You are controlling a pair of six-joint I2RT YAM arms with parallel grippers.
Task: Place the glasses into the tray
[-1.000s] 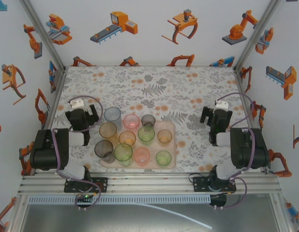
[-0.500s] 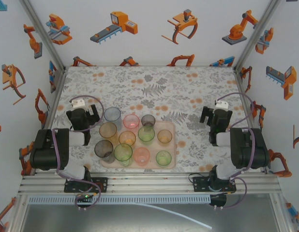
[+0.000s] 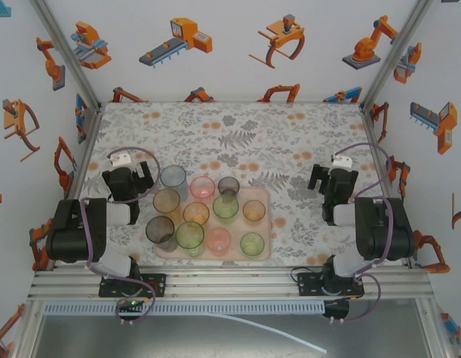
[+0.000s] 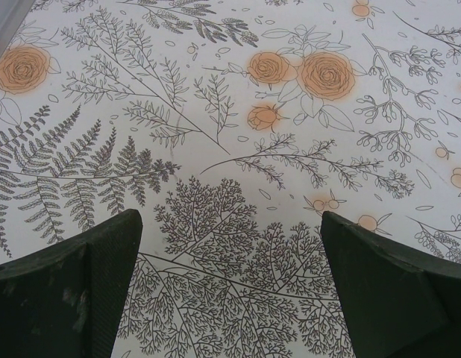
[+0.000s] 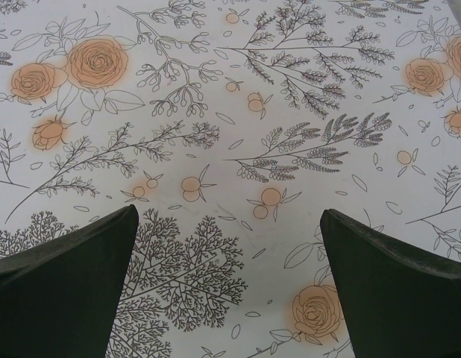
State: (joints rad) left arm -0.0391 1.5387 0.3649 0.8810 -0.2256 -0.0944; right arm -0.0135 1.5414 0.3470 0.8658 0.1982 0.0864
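Floral-print counter [image 3: 238, 134]; white walls [image 3: 223, 74] carry orange robot stickers [image 3: 186, 37]. Glasses [image 3: 225, 207] crowd the pink tray [image 3: 268, 240] at the near edge, between the arms. Left tool [image 4: 230, 216] and right tool [image 5: 229, 212] gape apart, empty.

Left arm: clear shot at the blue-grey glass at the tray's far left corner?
Probably yes. The left gripper is open and empty, just left of the blue-grey glass, with nothing between them. The orange glass crowds its near side, so come in from the left.
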